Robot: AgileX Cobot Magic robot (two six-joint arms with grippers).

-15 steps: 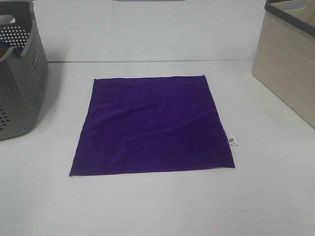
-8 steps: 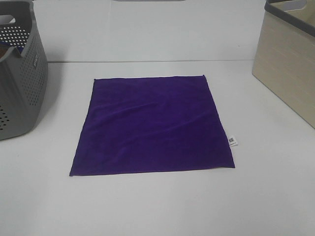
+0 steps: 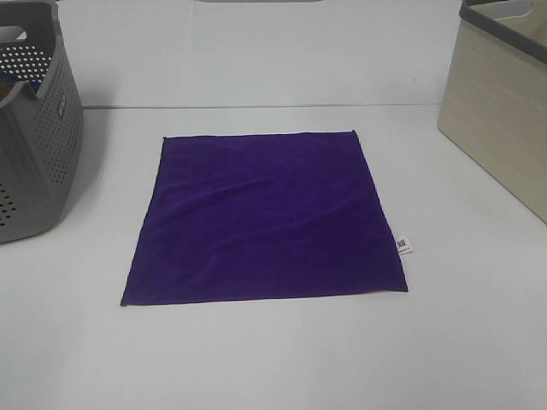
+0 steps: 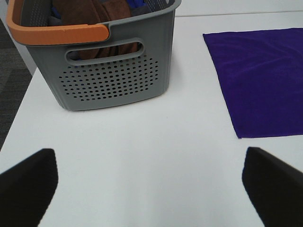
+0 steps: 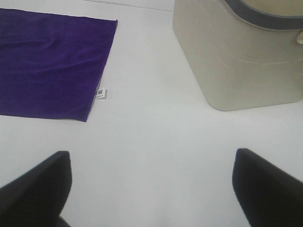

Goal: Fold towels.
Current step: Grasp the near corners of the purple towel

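The left gripper [image 4: 151, 191] is released, its two dark fingers [image 4: 26, 189] spread wide apart over the white table [image 3: 273, 359]. The right gripper [image 5: 151, 189] is released in the same way, its fingertips [image 5: 270, 184] well apart above the tabletop. Neither touches the cloth, and neither arm appears in the high view. In that view the nearest strip of table fills the bottom of the frame. Beyond it, the deep purple towel [image 3: 265, 218] lies flat and unfolded in the centre as a single square layer with a few soft ripples. Its near edge runs roughly parallel to the lower frame edge. A small white tag [image 3: 403, 245] sticks out from the towel's right edge, close to the lower right corner. At the left edge of the frame, well apart from the towel, stands a grey perforated basket [image 3: 34, 128]. The left wrist view shows its orange rim handle [image 4: 57, 33] and brown cloth [image 4: 94, 14] piled inside. At the upper right stands a beige bin [image 3: 500, 111] with a darker grey rim, also apart from the towel. The table's far edge meets a pale wall across the top of the frame.
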